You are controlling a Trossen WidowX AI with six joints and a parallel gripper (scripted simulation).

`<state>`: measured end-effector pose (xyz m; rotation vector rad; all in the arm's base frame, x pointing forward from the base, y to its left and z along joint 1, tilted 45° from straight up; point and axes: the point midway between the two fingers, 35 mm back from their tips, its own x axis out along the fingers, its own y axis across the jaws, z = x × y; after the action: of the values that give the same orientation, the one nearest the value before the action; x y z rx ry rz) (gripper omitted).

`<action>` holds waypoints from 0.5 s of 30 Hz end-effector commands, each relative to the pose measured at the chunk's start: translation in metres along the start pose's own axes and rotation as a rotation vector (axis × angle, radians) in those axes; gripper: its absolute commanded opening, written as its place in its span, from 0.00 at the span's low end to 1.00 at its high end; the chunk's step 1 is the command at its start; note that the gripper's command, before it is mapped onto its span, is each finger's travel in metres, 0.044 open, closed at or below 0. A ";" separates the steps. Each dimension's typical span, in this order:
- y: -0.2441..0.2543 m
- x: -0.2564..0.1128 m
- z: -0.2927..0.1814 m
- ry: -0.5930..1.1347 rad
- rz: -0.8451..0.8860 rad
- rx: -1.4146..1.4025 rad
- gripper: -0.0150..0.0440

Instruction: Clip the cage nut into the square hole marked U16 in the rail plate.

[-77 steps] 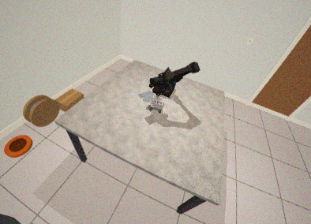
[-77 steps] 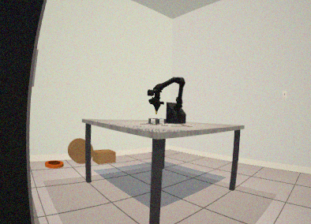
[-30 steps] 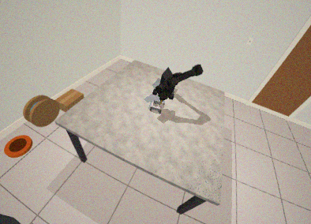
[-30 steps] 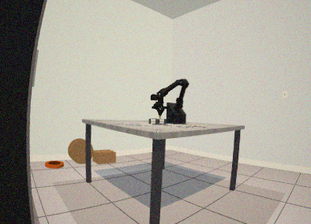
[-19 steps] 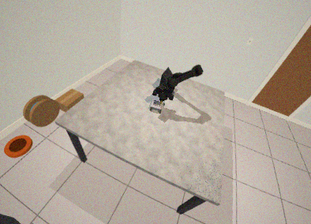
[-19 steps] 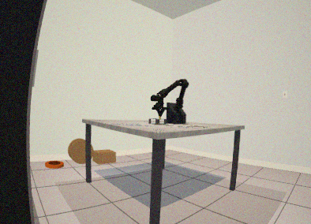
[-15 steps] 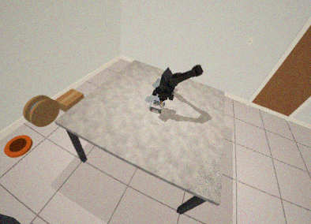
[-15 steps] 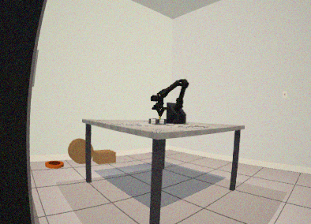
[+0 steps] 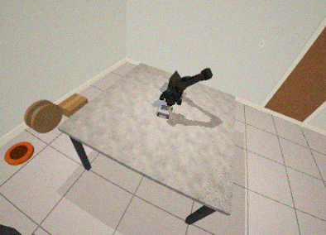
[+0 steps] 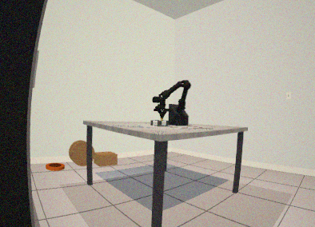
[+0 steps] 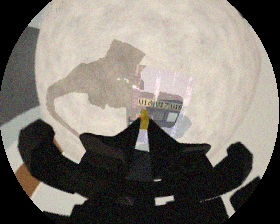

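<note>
Top: elevated, oblique view down over the whole table (image 9: 124, 139) (image 10: 120, 128). Exterior: farther off, near tabletop height, sharing table and arm (image 9: 188, 82) (image 10: 176, 88). Wrist: close, looking past the fingertips onto the tabletop (image 11: 215, 60).

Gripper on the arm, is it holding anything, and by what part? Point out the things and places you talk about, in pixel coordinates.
The gripper (image 9: 169, 105) (image 10: 161, 118) (image 11: 144, 114) holds the yellow cage nut (image 11: 144, 120) between its fingertips; which part of the nut they pinch is too blurred to tell.
</note>
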<state>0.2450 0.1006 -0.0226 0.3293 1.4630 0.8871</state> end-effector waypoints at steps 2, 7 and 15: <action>-0.001 0.000 0.001 -0.002 0.001 -0.005 0.31; -0.002 0.000 0.001 -0.002 0.001 -0.006 0.31; -0.002 0.000 0.001 -0.002 -0.002 -0.006 0.31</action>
<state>0.2458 0.0996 -0.0240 0.3297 1.4618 0.8872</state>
